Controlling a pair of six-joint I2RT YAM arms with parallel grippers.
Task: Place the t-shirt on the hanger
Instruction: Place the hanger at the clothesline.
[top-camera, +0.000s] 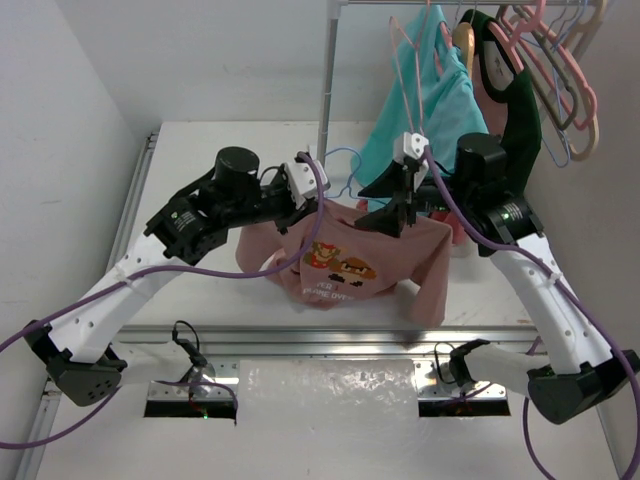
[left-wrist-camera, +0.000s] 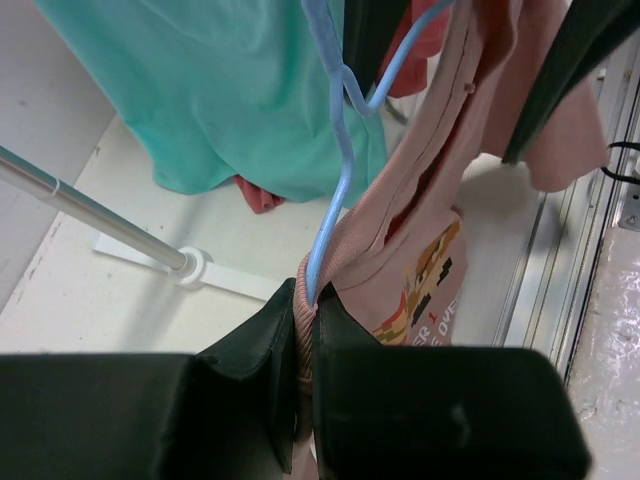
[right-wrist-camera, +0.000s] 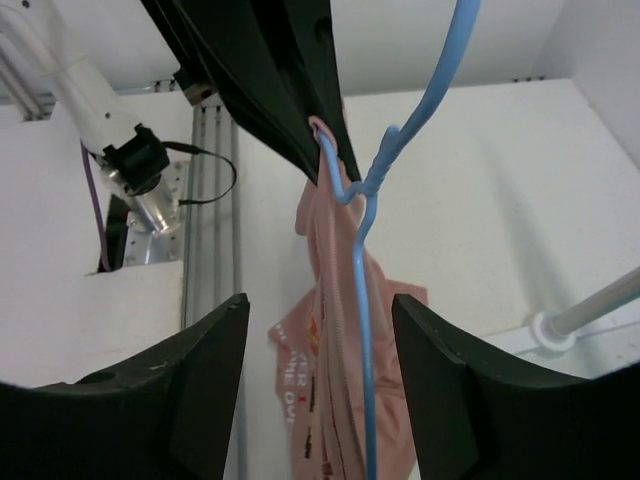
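My left pincer is clenched on the shirt at its neck, with the hanger wire pinched in the same bite. I hold the two together so the cloth cannot slide off the wire, and I hold them up off the table so the shirt drapes by its own weight and the print faces out. It hangs above the middle of the table, about midway between my two arms. I cannot tell whether its hem touches the surface.

My right pincer is released, its fingers standing wide apart and gripping nothing. It sits just beside the shirt's far shoulder, facing the wire and the folds of pink cloth. I judge it is open there to take a fresh hold on that shoulder or sleeve and draw it over the hanger's arm.

The hanger's hook sticks up out of the collar, free of the rail. One arm of it runs in plain view outside the cloth, between my right fingers, so at least one shoulder is not yet seated. From above, the shirt looks bunched and lopsided, which suggests the dressing is only partly done.

The teal shirt hangs close behind at the far right corner. My right arm works near it, so a careless reach could snag the wrong cloth.
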